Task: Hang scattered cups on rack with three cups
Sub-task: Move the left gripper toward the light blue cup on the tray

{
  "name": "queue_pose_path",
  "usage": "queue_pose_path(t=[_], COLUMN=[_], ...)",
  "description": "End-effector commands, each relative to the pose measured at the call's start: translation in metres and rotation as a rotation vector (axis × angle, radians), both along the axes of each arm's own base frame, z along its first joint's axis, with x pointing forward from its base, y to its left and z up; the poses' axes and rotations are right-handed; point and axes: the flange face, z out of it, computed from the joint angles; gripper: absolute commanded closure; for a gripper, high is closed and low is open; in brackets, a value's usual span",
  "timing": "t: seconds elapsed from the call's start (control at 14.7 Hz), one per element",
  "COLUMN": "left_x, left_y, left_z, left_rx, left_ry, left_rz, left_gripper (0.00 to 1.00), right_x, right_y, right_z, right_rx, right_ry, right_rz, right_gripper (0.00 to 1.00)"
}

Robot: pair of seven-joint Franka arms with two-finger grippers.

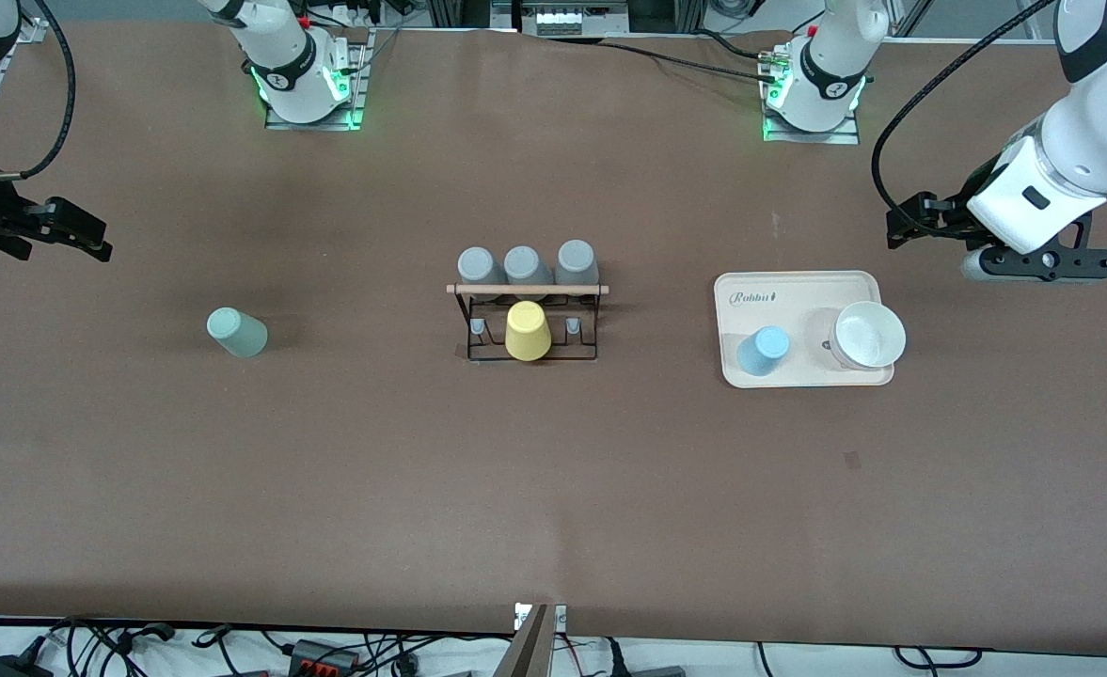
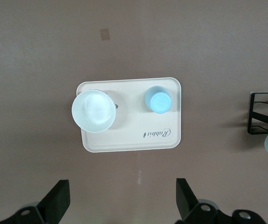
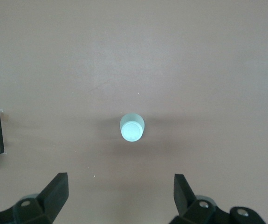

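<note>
with both the left gripper (image 2: pixel 120 203) and right gripper (image 3: pixel 120 200) empty and spread wide, centre squarely over the blue cup (image 1: pixel 762 350) and green cup (image 1: pixel 237 332) before descending.

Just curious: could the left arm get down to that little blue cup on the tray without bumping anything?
Probably yes. The blue cup stands apart from the white bowl on the tray, nothing covers it, and the left tool is open.

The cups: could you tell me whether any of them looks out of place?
Two do. The green cup stands alone on the bare table toward the right arm's end, and the blue cup sits on the tray beside a white bowl, both apart from the rack.
</note>
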Motion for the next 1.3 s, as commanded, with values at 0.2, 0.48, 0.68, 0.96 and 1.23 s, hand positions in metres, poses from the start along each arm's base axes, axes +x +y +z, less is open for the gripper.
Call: queue_pose_path(t=[0.2,0.48,0.68,0.96,1.23], left_x=[-0.006,-0.006,-0.003,0.014,0.028], left_y=[0.001,0.000,0.002,0.001,-0.005], left_z=[0.002,0.003,-0.002,-0.010,-0.036], left_rx=[-0.017,-0.017,-0.019,-0.028,-0.069], left_ry=[-0.004,-0.005,0.001,0.022,0.076], left_rz=[0.000,-0.001,-0.007,-0.009,-0.012], left_gripper=[0.00,0.00,0.00,0.00,0.00], right_x=[-0.006,-0.006,-0.006,-0.004,-0.002], right_y=[0.001,0.001,0.001,0.003,0.002], right_z=[0.009,0.010,0.007,0.007,0.004], right_rx=[0.011,0.011,0.011,0.008,0.009], right_ry=[-0.004,-0.004,0.003,0.002,0.006], right_rz=[-0.003,-0.005,-0.005,0.000,-0.006], right_gripper=[0.00,0.00,0.00,0.00,0.00])
